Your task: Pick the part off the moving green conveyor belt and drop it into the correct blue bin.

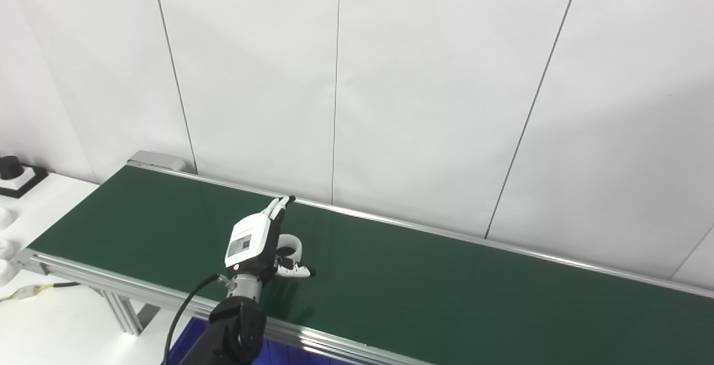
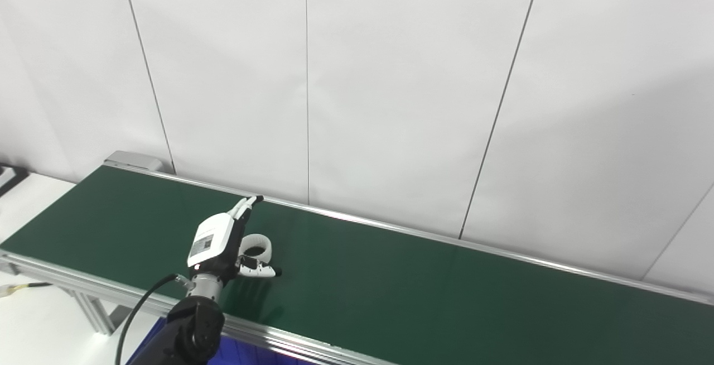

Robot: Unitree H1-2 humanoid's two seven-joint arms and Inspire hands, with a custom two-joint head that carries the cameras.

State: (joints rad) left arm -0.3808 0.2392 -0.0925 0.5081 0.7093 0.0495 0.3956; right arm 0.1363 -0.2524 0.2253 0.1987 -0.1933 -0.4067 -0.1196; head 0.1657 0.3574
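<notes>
So, left eye view first: left hand (image 1: pixel 257 242) is out over the green conveyor belt (image 1: pixel 446 281), fingers (image 1: pixel 279 206) straight and pointing toward the far rail, thumb (image 1: pixel 295 270) stuck out sideways to the right. Hand is spread, nothing pinched yet. The part, a white ring (image 1: pixel 291 245), lies flat on the belt right beside the palm, sitting in the crook btwn fingers and thumb; whether it touches the palm I can't tell. A sliver of blue bin (image 1: pixel 189 337) shows under the near rail by the forearm. White bench (image 1: pixel 50 197) at left carries a black knob on a base (image 1: pixel 12 174) and some white pieces at the edge, too cut off to name. Right hand not in view.

Right eye view: same setup, shifted a bit. Left hand (image 2: pixel 220 242) spread, white ring (image 2: pixel 257 246) tucked against its thumb side, thumb lying just in front of the ring. Blue bin (image 2: pixel 245 351) visible below the rail.

Judgement: this is the grasp step, w/ the hand cupping the part but not closed. Next move prob needs fingers and thumb to close on the ring before the belt carries it off, then lift and swing back over the near rail to the bin. Which bin is correct can't be judged from here.
</notes>
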